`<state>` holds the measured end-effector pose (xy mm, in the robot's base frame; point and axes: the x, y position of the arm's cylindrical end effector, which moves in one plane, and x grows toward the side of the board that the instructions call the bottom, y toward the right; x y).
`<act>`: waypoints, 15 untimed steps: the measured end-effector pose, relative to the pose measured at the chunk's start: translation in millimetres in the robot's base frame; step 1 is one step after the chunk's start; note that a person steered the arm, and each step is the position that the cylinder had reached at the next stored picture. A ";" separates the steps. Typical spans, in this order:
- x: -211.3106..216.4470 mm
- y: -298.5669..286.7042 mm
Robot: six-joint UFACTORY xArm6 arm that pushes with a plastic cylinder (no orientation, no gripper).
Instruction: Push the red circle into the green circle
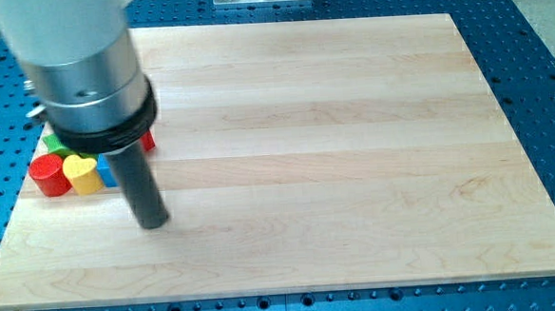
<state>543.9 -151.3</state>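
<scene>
The red circle (pixel 48 174) lies near the board's left edge. A green block (pixel 55 144) peeks out just above it, mostly hidden by the arm, so its shape cannot be made out. A yellow block (pixel 83 173) touches the red circle on its right. My tip (pixel 153 220) is down and to the right of this cluster, apart from the blocks.
A blue block (pixel 107 174) shows as a sliver between the yellow block and the rod. Another red block (pixel 148 140) peeks out at the arm's right side. The wooden board (pixel 354 170) sits on a blue perforated table. The arm's body hides the board's top-left corner.
</scene>
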 end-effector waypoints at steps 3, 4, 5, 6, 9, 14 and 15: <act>4.2 -85.5; -1.4 -114.1; -10.5 -117.6; -8.9 -119.5; -6.0 -145.7; -62.3 -140.3; -64.2 -121.8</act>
<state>479.7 -273.2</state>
